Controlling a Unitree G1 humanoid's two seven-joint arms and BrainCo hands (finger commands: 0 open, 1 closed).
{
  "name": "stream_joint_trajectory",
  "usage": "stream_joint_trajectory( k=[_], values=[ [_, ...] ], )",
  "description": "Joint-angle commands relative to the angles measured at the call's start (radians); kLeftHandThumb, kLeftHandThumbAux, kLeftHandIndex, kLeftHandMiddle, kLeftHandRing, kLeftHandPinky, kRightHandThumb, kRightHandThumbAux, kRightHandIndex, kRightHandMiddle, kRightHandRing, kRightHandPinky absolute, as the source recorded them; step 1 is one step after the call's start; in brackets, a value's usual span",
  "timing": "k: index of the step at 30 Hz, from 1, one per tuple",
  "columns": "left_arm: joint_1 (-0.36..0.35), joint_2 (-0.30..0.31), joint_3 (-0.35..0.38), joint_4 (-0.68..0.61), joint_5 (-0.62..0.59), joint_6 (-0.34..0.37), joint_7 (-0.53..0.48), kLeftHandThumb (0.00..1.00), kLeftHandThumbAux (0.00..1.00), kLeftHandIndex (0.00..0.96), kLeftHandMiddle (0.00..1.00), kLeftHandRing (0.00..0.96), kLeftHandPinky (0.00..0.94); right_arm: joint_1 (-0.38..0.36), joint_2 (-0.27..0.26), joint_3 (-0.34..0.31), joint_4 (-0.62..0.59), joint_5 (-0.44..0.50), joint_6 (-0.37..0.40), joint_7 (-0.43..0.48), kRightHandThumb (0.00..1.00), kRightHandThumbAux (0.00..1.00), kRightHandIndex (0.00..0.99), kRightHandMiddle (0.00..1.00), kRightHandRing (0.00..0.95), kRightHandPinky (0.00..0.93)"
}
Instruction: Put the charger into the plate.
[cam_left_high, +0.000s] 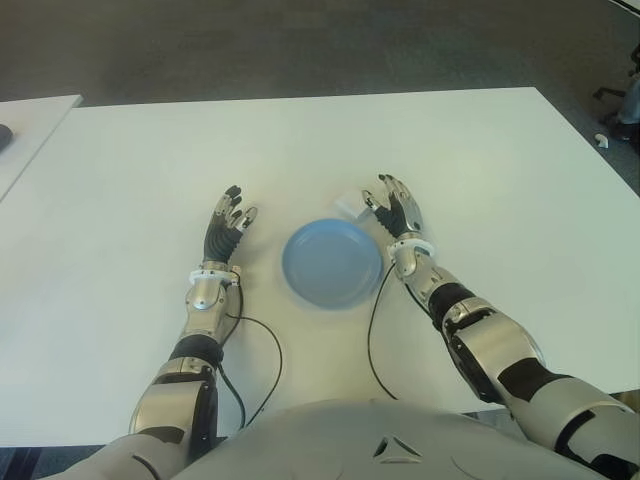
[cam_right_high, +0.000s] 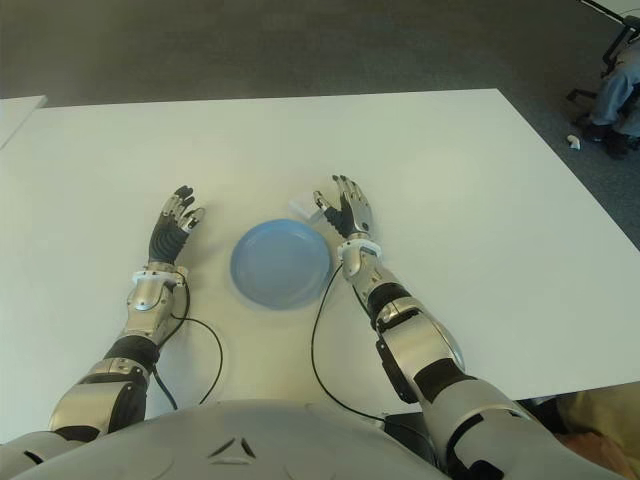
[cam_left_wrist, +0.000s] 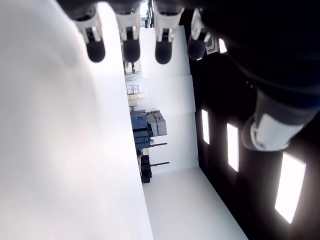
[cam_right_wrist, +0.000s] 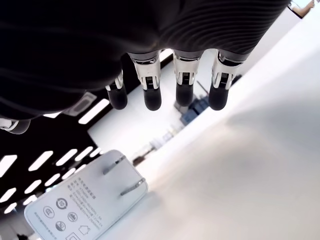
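Left hand (cam_left_high: 229, 222) first: the robot's black-and-silver left hand shows at about nine o'clock from the round blue plate (cam_left_high: 332, 264), well apart from it, fingers spread and loose with nothing in them. Its wrist view shows only straight fingertips (cam_left_wrist: 131, 50) over the bare white bench (cam_left_high: 300, 140); whether the palm touches the surface cannot be told.

At the centre, the plate sits flat on the bench with nothing in it, so the task is not yet done: the charger has still to be grasped, lifted and set down inside the plate.

Just beyond the plate's rim at about one o'clock lies the small white plug-in charger (cam_left_high: 351, 204), resting on the bench. In the right wrist view it appears lying on its side, its two metal prongs (cam_right_wrist: 123, 175) showing and its printed face turned towards the camera.

Right hand (cam_left_high: 396, 210) comes next, at about two o'clock from the plate and just to the three o'clock side of the charger. Its fingers (cam_right_wrist: 152, 95) are extended and relaxed, holding nothing; the charger lies close before the palm side of the hand, near the thumb, but no finger is seen closing on it. Whether any fingertip touches the charger cannot be told. Judging from this, the grasp is the step in hand, and the move into the plate afterwards would be a short one towards seven o'clock.
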Motion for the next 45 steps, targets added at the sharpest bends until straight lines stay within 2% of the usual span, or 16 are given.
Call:
stream_joint_trajectory(
  k=[1, 15, 22, 28, 45],
  values=[
    [0.168, -0.071, -0.026, 0.203, 0.017, 0.159, -0.007, 0.071, 0.541, 0.004, 0.085, 0.08, 0.073, 0.027, 0.033, 0.033, 0.064, -0.029, 0.061, 0.054, 0.308, 0.094, 0.0, 0.0, 0.0, 0.0],
    [0.173, -0.081, -0.019, 0.195, 0.006, 0.161, -0.016, 0.096, 0.537, 0.02, 0.094, 0.086, 0.094, -0.029, 0.051, 0.071, 0.08, -0.039, 0.128, 0.106, 0.333, 0.103, 0.0, 0.0, 0.0, 0.0],
    [0.177, -0.082, -0.026, 0.195, 0.017, 0.16, -0.006, 0.082, 0.544, 0.012, 0.088, 0.079, 0.068, -0.062, 0.05, 0.092, 0.079, -0.053, 0.15, 0.129, 0.329, 0.111, 0.0, 0.0, 0.0, 0.0],
    [0.177, -0.08, -0.035, 0.196, 0.031, 0.161, 0.007, 0.069, 0.544, 0.007, 0.081, 0.072, 0.06, -0.115, 0.024, 0.107, 0.062, -0.06, 0.162, 0.179, 0.314, 0.124, 0.0, 0.0, 0.0, 0.0],
    [0.183, -0.078, -0.036, 0.2, 0.028, 0.155, -0.007, 0.06, 0.558, 0.01, 0.09, 0.076, 0.059, -0.111, -0.033, 0.093, 0.017, -0.039, 0.121, 0.23, 0.296, 0.153, 0.0, 0.0, 0.0, 0.0]
  ],
)
